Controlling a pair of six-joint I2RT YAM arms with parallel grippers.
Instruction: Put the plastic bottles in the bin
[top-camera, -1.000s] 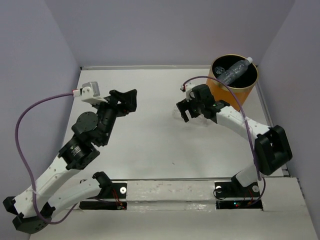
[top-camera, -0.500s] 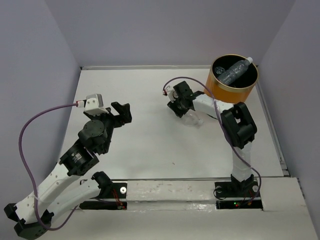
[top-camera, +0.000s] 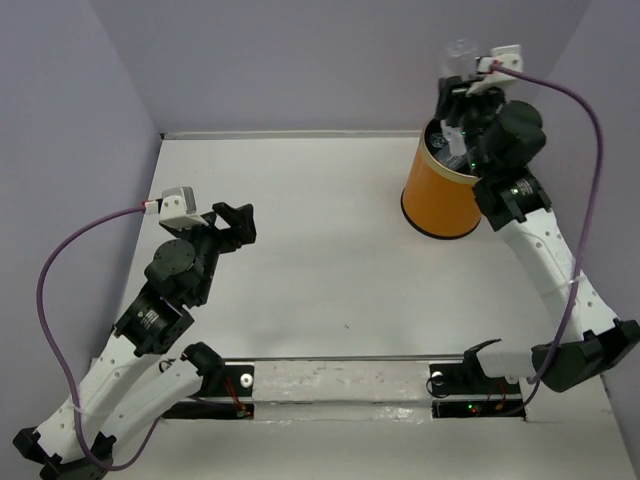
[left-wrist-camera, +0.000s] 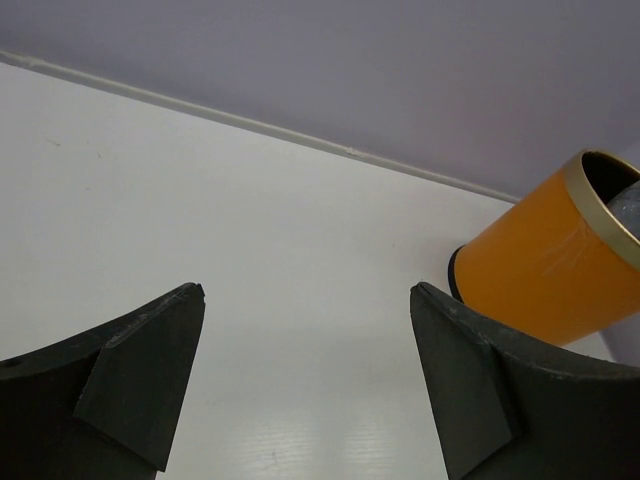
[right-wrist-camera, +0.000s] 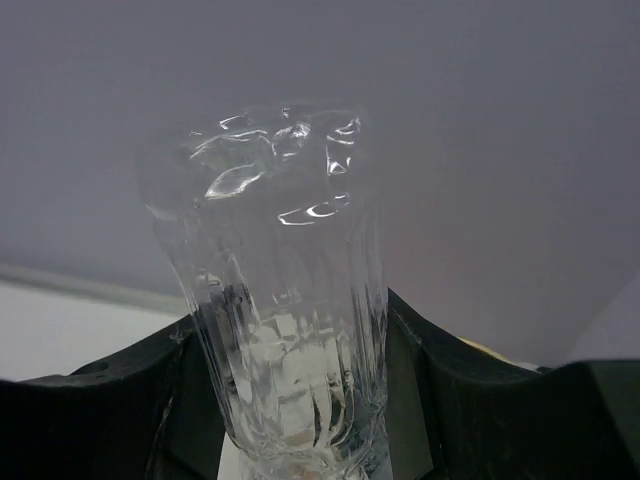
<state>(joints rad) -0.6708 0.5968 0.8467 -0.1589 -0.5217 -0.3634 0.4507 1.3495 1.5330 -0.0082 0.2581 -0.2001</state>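
Top external view: at the near edge of the white table (top-camera: 330, 300) the two arms are bolted side by side, each trailing a purple cable (top-camera: 45, 290). The left arm reaches inward over the left half of the table, and the left gripper (top-camera: 240, 222) is held high, nearly level, with nothing in it. Its black fingers (left-wrist-camera: 140, 390) are spread wide in the left wrist view, with bare tabletop showing between them.

Farther back on the right stands the tall orange cylindrical bin (top-camera: 438, 198), near the far right corner. It shows a good deal of its orange wall and looks tilted, its mouth leaning away to the right. The left wrist camera sees it past the right-hand finger, with its thin pale rim (left-wrist-camera: 598, 205) and something greyish just inside; what that is cannot be made out.

The right arm rises from its base and stretches up over the bin. Its right gripper (top-camera: 462, 105) sits above the bin's mouth and hides most of it. The jaws are closed narrowly on a clear ribbed plastic bottle (top-camera: 458, 55), which stands up out of the gripper against the pale purple back wall (top-camera: 300, 60), above the bin and not inside it. From the right wrist, the bottle (right-wrist-camera: 285, 290) is pinched between the two dark fingers (right-wrist-camera: 120, 410), its lumpy end pointing away from the camera.
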